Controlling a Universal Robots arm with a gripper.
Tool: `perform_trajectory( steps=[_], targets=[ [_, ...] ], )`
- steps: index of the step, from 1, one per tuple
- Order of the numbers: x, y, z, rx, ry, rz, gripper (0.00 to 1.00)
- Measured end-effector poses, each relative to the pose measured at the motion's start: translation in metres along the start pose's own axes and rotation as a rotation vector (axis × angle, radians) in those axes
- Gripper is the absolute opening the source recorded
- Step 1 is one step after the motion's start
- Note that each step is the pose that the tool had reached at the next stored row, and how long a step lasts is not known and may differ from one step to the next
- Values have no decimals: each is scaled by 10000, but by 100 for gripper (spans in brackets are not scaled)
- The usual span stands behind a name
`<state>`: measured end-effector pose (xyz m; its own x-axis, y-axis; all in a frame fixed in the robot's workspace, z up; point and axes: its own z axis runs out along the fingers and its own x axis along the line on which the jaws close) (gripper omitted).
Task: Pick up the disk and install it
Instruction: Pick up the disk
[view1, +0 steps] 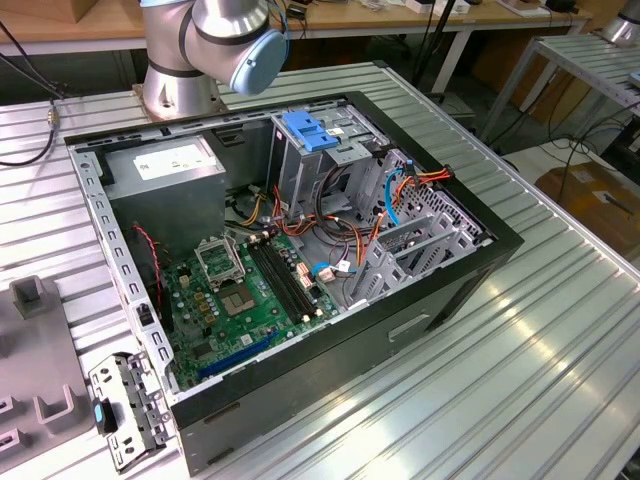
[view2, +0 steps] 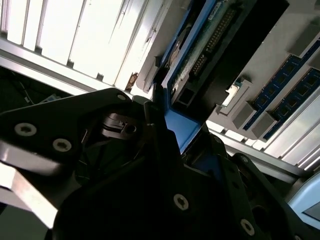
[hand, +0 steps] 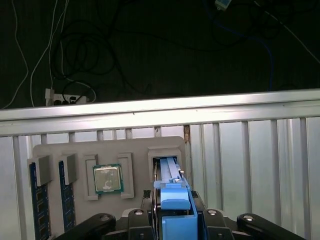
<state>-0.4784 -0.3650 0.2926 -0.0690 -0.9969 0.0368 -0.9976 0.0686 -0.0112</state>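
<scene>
In the exterior view we see the open computer case (view1: 300, 260) lying on the counter (view1: 520, 380), on the exterior view's right of the grey tray (view1: 50, 365). Inside the case stands the tall metal cage with its blue latch (view1: 305, 131). The arm (view1: 215, 40) is cut off by the upper edge of the picture, and we cannot make out whether a bay in the cage is free. In the first wrist view the disk (hand: 167, 171) stands on its edge at a slot of the grey tray (hand: 137, 145), just beside the processor (hand: 107, 179), and the memory modules (hand: 35, 205) sit further along the same tray. The hand (hand: 176, 219) is closed on the near end of the disk, with its black fingers (hand: 150, 220) lying against both sides of the blue frame. We cannot tell whether the far end rests in the slot or is already a little raised, because the disk itself covers the bottom of the slot. In the second wrist view the body of the hand (view2: 182, 142) covers much of the scene. The blue frame comes out between its fingers, and the disk (view2: 205, 40) shows its circuit side near the grey tray (view2: 307, 30). We judge that the grasp is made, while the disk is not yet away from the grey tray and the installing in the case is not yet done.
</scene>
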Motion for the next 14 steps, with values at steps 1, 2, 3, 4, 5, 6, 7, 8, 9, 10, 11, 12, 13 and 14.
perform_trajectory(
  steps=[1,2,3,4,5,6,7,8,9,10,11,12,13,14],
  targets=[
    [0,0,0,0,1,0,37],
    [0,0,1,-1,1,0,37],
    [0,0,2,0,1,0,37],
    [0,0,2,-1,1,0,37],
    [0,0,2,-1,1,0,37],
    [0,0,3,-1,1,-1,37],
    [0,0,3,-1,1,0,37],
    [0,0,4,-1,1,0,37],
    [0,0,3,-1,1,0,37],
    [0,0,3,-1,1,0,37],
    [0,0,4,-1,1,0,37],
    [0,0,4,-1,1,0,37],
    [0,0,4,-1,1,-12,37],
    [0,0,4,2,0,-62,37]
  ],
)
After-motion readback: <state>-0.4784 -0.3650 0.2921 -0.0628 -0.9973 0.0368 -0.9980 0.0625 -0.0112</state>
